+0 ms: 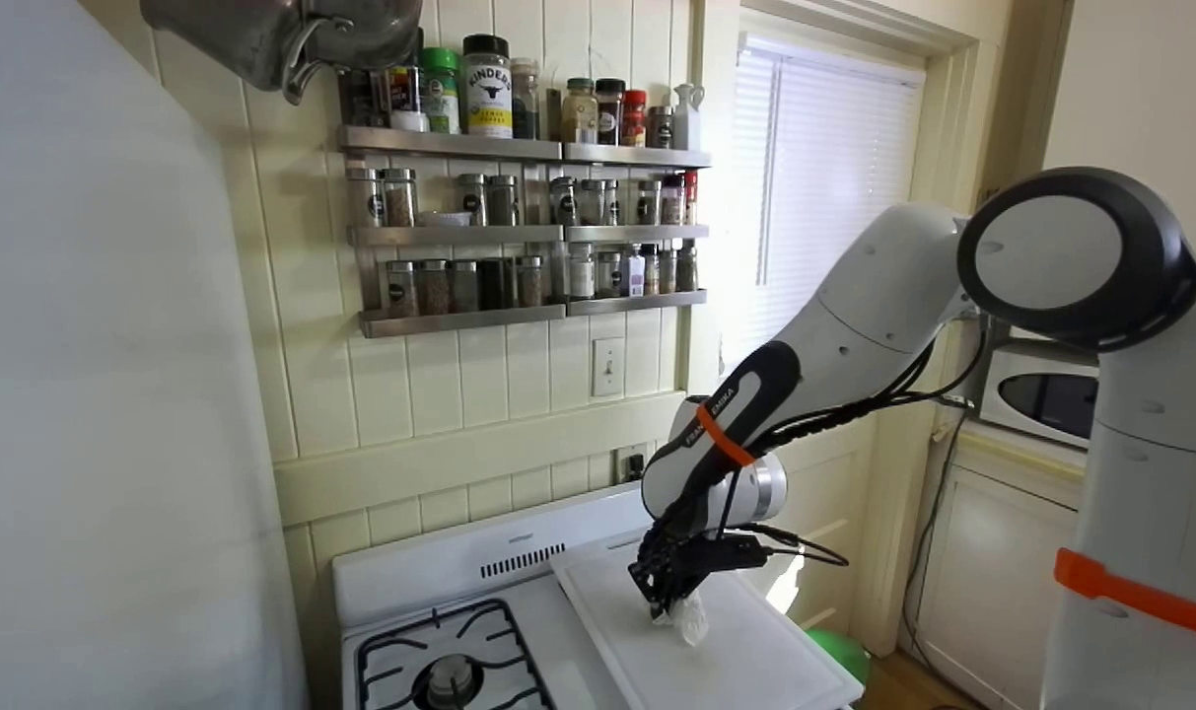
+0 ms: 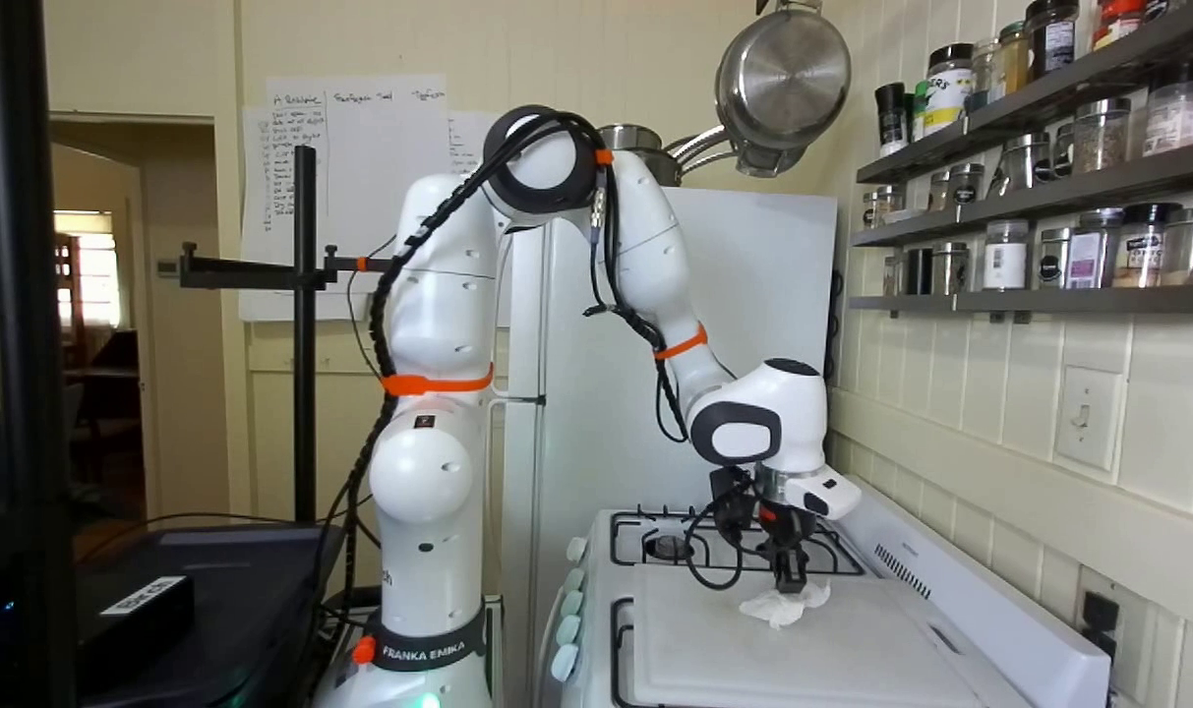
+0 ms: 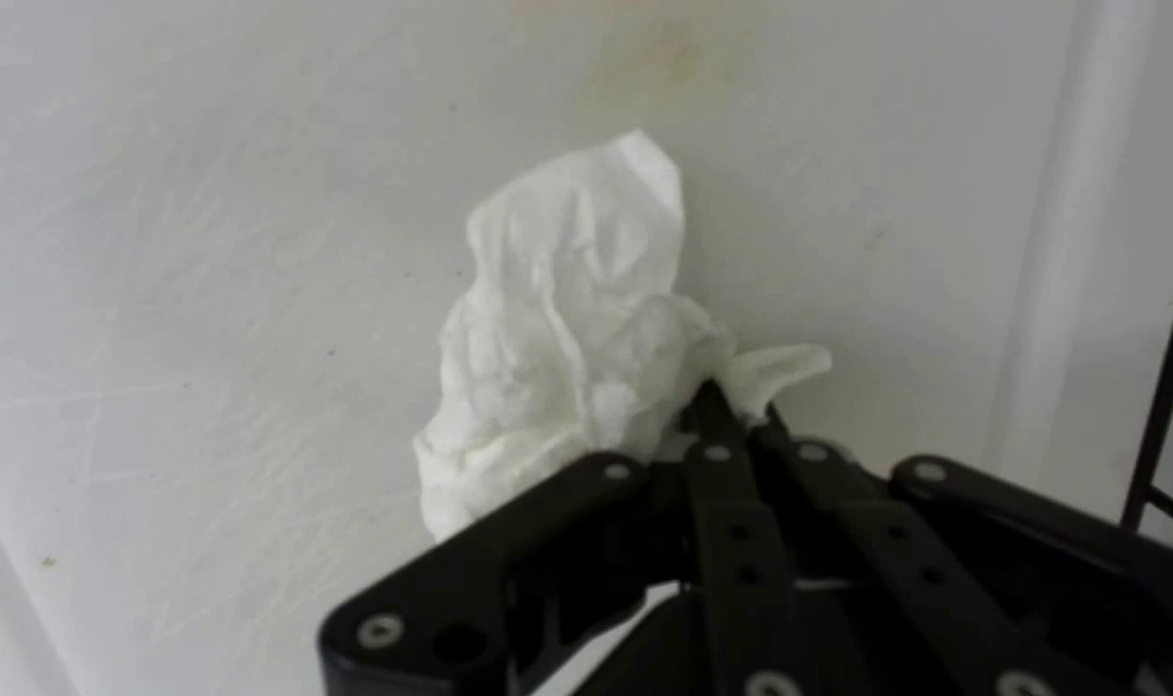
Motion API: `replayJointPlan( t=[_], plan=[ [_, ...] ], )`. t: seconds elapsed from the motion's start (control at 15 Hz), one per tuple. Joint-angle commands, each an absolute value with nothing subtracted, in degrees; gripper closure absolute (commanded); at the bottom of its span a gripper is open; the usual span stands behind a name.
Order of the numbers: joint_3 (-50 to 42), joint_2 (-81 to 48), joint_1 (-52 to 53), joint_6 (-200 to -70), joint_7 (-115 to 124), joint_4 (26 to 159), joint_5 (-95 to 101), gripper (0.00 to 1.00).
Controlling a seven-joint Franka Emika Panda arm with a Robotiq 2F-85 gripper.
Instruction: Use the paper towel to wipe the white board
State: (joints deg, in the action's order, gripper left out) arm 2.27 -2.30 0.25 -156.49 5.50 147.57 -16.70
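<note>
Had the crumpled paper towel (image 3: 557, 329) pinched in the gripper (image 3: 743, 408) by its near right end in the wrist view, with the loose part spread left and far on the white board (image 3: 257, 222), apparently touching. In an exterior view, saw the board laid over the stove surface (image 1: 553, 623). Probably stood at the wiping step; called for aim at the yellowish stain (image 3: 678, 58), just beyond the towel's far tip. Seemed best to set down past that stain and drag back near with the loose part trailing, rather than push far and risk folding it under. Needed light, even pressure, flattening the towel without scraping the gripper along or shifting the board. Asked for stopping short of the pale edge band (image 3: 1065, 261) at right.
</note>
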Motion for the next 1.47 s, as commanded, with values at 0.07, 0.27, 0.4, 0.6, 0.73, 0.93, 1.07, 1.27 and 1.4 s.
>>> replayJointPlan(
  t=[0.07,0.27,0.4,0.6,0.73,0.93,1.07,1.27,1.4],
  plan=[
    [-1.4,-4.49,-0.75,-155.48,16.02,147.99,-3.28,0.99],
    [-0.03,-4.51,0.32,-154.29,13.66,146.95,-7.54,0.99],
    [0.62,-5.29,0.72,-155.0,12.76,146.55,-9.38,0.99],
    [1.51,-5.38,1.09,-155.48,11.28,146.01,-12.48,0.99],
    [2.39,-5.27,1.25,-157.1,8.95,145.46,-17.32,0.99],
    [3.52,-4.42,1.29,-158.37,6.66,144.54,-23.13,0.99],
    [2.84,-3.71,1.11,-159.58,8.99,144.61,-19.69,0.99],
    [-0.06,-3.14,0.49,-161.98,15.38,145.53,-10.25,0.99],
    [-2.57,-2.84,0.18,-160.91,21.23,145.63,-1.85,0.99]
  ],
)
